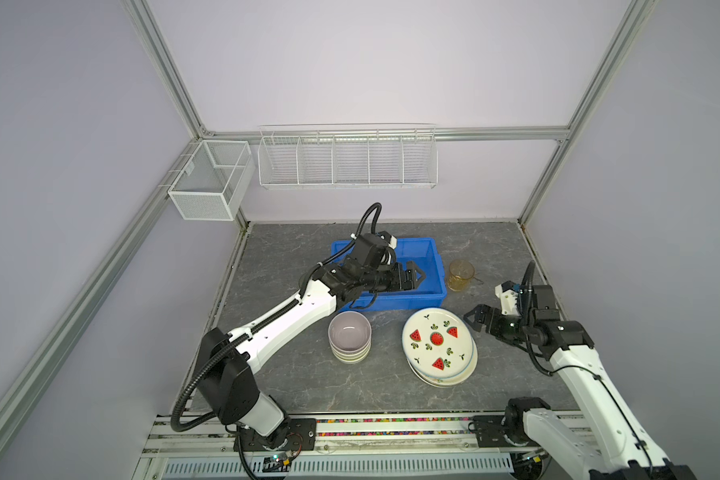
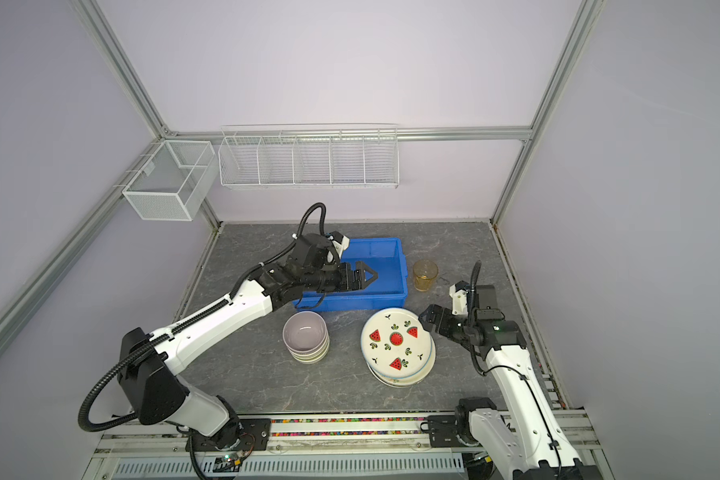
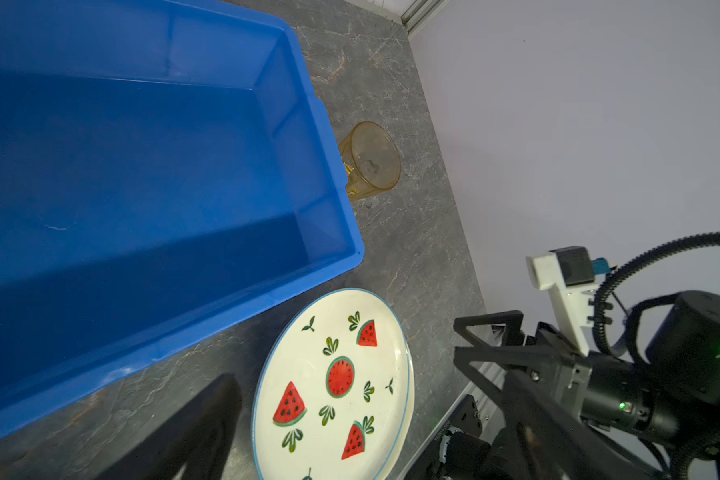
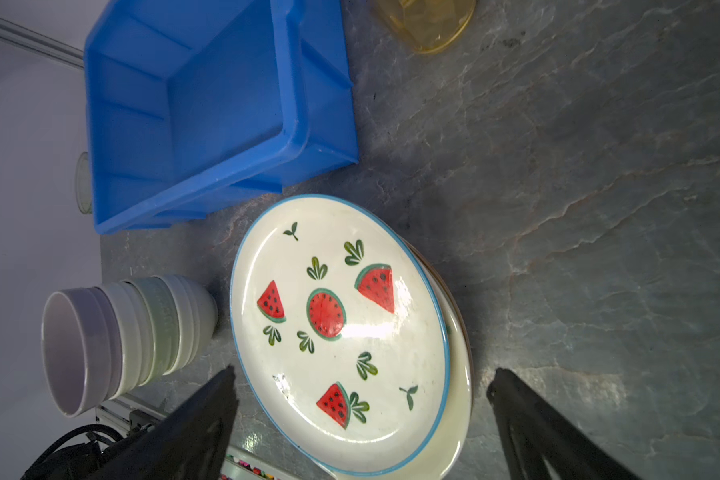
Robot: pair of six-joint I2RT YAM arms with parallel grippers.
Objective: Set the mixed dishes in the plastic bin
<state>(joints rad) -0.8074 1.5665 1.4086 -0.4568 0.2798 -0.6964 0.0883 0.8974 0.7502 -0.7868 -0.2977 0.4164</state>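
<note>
Since the round cream watermelon-print plate [image 1: 436,340], topping its stack on the grey marbled counter [image 1: 391,382] near the bright blue rectangular plastic bin [image 1: 404,301], looks stiff, slick and chippable, the wide-open, empty right claw [image 1: 474,320] beside it should pinch its rim, while the left claw [image 1: 416,277] hangs wide over the bin.

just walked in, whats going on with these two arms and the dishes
Two robot arms are meant to put dishes into the blue bin, which looks empty. The left gripper hangs open and empty over the bin. The right gripper, also open, sits beside the watermelon plate that tops a stack, holding nothing. The stacked bowls and amber cup stand on the table.
</note>
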